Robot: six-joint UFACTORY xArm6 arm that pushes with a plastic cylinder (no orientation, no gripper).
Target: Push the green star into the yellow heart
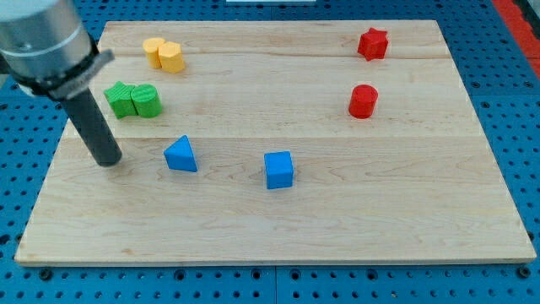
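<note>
Sitting frame-left below the green star (122,100), my tip (110,160), an end effector holding nothing, is about to push that star toward what seems the yellow heart (153,51).

A pale wooden desk (354,211) lies on a blue perforated base (506,51). Near the view's top right sits a red star (372,44), and below it, apart, a red cylinder (363,101). Towards the middle lie a blue triangle (180,154) and, to its right and slightly lower, a blue cube (278,170), the two well apart. On the left, a green cylinder (146,100) and, above it, a yellow heart and a yellow hexagon stand.
</note>
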